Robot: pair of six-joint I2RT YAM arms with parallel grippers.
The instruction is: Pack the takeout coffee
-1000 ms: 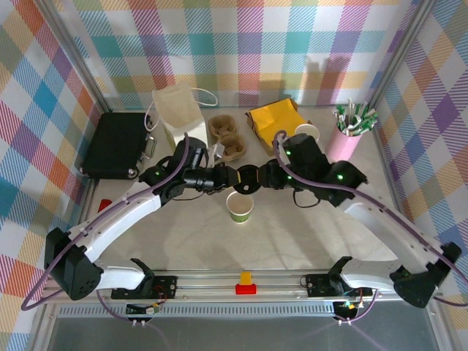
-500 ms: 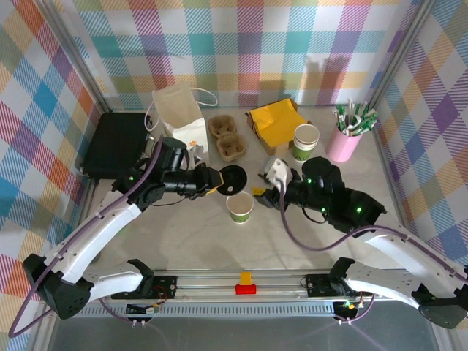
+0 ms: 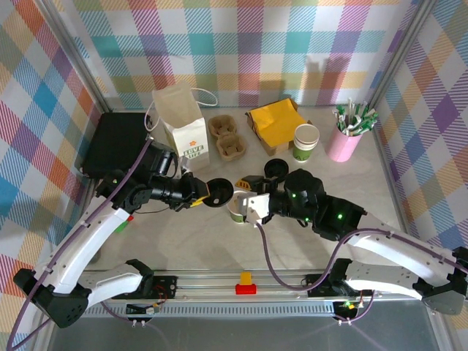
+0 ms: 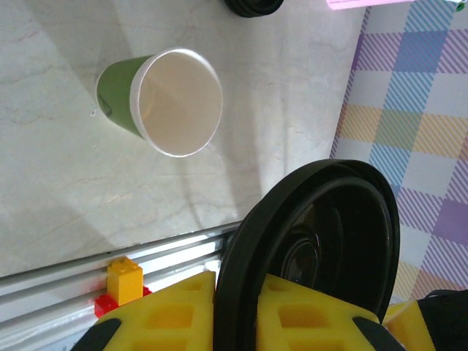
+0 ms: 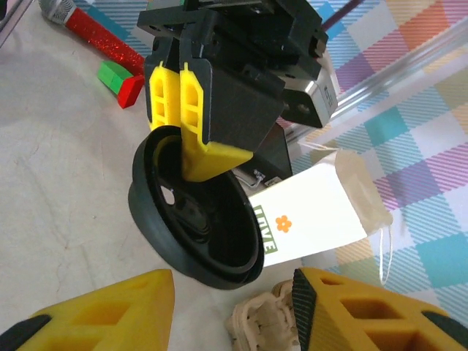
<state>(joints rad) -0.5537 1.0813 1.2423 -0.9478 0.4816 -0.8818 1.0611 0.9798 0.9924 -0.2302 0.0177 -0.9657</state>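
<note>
Takeout coffee [image 4: 172, 102], a small green cream-banded paper cup, seen lidless at upper left of left wrist view; judged mid-lidding, round black plastic lid [image 4: 314, 234] clenched in left gripper [image 3: 203, 196], right gripper [image 3: 247, 202] parted and empty; called next for seating lid squarely on rim.

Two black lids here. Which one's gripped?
The lid clamped in the left gripper, beside the centre cup. The other lid lies flat, untouched.
</note>
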